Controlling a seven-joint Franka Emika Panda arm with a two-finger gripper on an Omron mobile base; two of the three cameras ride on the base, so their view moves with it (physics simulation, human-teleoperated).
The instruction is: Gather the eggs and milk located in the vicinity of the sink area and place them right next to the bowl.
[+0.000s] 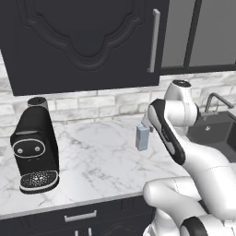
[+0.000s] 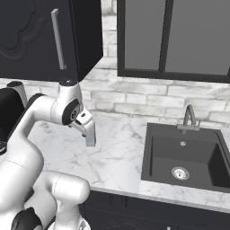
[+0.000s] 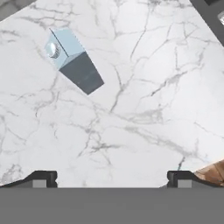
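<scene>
Hand view gives us white grey-veined marble worktop [image 3: 144, 100] below jaws standing wide apart and empty, the milk [image 1: 142, 137] upright on it between coffee machine [image 1: 35, 147] and sink [image 2: 184, 157].

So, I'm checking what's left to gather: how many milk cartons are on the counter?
1. The milk stands upright on the marble counter, between the coffee machine and the sink, partly behind the arm. The arm could hide another.
</scene>
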